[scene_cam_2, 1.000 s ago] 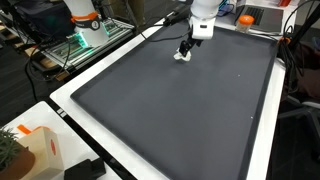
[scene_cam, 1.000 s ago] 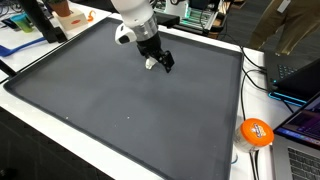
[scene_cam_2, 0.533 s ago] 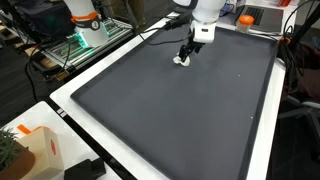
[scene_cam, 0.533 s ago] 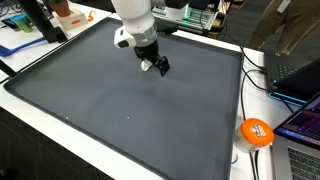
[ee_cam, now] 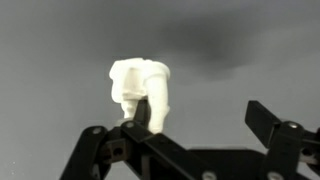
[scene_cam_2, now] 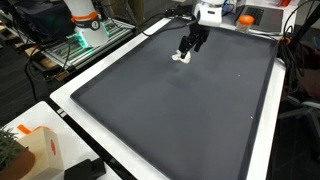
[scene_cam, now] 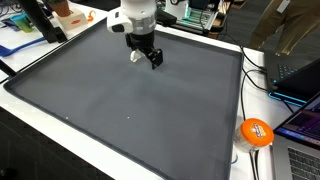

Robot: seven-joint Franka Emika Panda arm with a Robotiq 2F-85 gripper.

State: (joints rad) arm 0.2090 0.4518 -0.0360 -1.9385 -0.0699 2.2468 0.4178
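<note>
The white lump (ee_cam: 138,85) hangs above the surface (scene_cam: 150,115), stuck on one finger of the spread end effector (ee_cam: 200,112), not between them; I reckon that finger is carrying it along.

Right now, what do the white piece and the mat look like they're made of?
White piece: probably soft modelling dough or putty with a matte finish. It has smooth rounded lobes and no gloss, though foam can't be ruled out. Mat: likely a rubber or foam sheet, dark grey and matte, with an even dull surface and no glare.
</note>
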